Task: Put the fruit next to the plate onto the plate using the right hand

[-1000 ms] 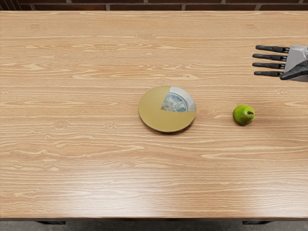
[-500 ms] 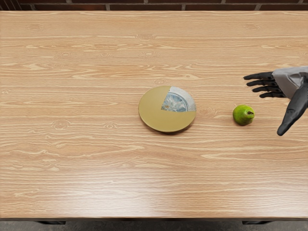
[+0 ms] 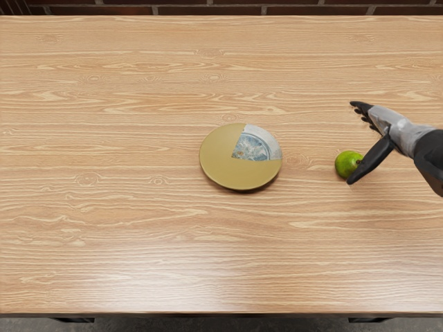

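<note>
The step in hand looks like the reach to grasp. The green fruit (image 3: 345,164) sits on the counter (image 3: 138,235) at the right of the frame, well apart from the yellow plate (image 3: 228,166) near the centre, and nothing lies between them. To grasp well, the right hand (image 3: 389,131) should probably settle so the fruit sits between thumb and fingers before anything closes. The fruit is small and rounded and would likely roll away from a one-sided push. It should close gently and evenly, lift clear of the counter, then carry leftward and set the fruit down inside the plate's rim. The right hand enters from the right edge, angled up and to the left, just above and right of the fruit. It is unclenched and holds nothing. The fingers (image 3: 361,106) point toward the upper left, past the fruit. The dark thumb (image 3: 367,164) stretches down and left across the fruit's right side; whether it touches cannot be told. The left arm is out of sight.
</note>
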